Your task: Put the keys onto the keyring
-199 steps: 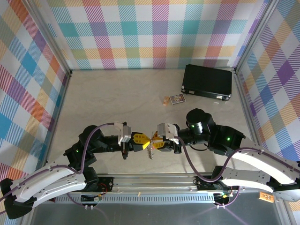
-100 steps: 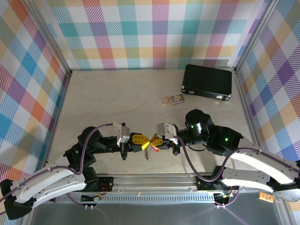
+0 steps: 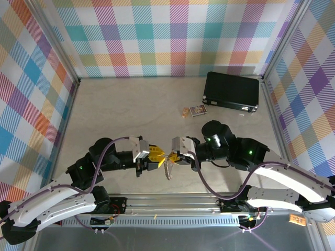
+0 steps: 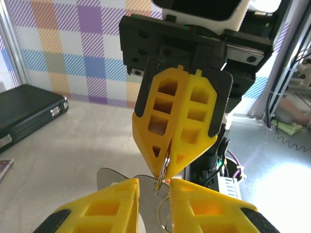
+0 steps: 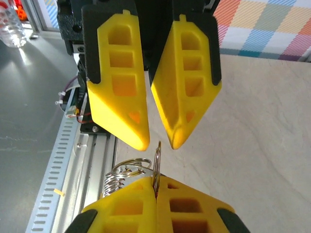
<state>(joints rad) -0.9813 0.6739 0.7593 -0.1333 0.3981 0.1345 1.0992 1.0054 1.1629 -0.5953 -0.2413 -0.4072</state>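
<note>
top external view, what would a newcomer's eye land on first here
Two yellow-fingered grippers meet tip to tip near the front edge of the table: the right gripper is shut on a thin metal keyring that dangles below, and the left gripper faces it with jaws apart. Next comes the black case at the far right, under bright checked walls.

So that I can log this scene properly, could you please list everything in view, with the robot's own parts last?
case: one, black, far right of the table.
printed card: one, small, multicoloured, just left of the case.
keyring: one, silver, dangling between the two pincers.
table: one, beige, under everything.
walls: three, pastel plaid, around the table.
left pincer: one, yellow, open, facing the right pincer.
right pincer: one, yellow, shut on the keyring.
</note>
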